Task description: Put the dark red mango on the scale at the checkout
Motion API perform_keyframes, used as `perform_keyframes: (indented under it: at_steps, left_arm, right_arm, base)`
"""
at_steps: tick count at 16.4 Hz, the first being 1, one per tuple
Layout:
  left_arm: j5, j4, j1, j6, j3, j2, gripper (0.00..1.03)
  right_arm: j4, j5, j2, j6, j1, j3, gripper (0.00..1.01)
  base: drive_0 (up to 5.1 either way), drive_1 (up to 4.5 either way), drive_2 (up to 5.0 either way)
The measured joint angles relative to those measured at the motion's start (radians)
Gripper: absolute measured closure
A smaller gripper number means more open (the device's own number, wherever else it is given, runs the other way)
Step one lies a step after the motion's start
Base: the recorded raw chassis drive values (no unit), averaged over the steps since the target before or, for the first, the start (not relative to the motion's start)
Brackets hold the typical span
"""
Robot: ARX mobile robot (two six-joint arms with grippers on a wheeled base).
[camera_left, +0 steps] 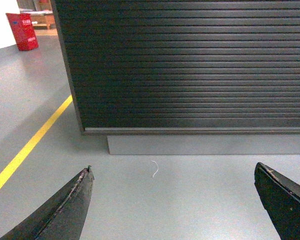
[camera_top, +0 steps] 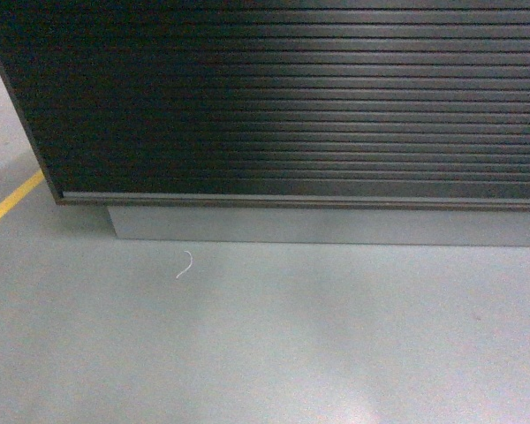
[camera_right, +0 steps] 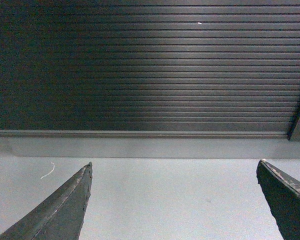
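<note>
The checkout (camera_top: 291, 97) fills the upper half of the head view as a dark counter with a horizontally ribbed front; it also shows in the left wrist view (camera_left: 190, 65) and the right wrist view (camera_right: 150, 65). Only its front panel shows, not its top. The dark red mango and the scale are out of view. My left gripper (camera_left: 172, 172) hangs open above the grey floor with nothing between its fingers. My right gripper (camera_right: 174, 169) is open and empty too. Neither gripper appears in the head view.
A grey plinth (camera_top: 318, 225) runs under the counter. A small white scrap (camera_top: 185, 264) lies on the grey floor (camera_top: 265, 353). A yellow floor line (camera_left: 30, 145) passes left of the counter's corner, and a red crate (camera_left: 23, 31) stands far back left.
</note>
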Motion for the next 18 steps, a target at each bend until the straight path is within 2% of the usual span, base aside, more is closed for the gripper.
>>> perform_keyframes:
  at_steps: [18]
  left_arm:
    - [0.0,-0.003,0.0,0.0,0.0,0.0,0.05]
  right_arm:
    - [-0.001,0.0,0.0,0.0,0.0,0.0,0.03]
  base:
    - [0.0,3.33,-3.3]
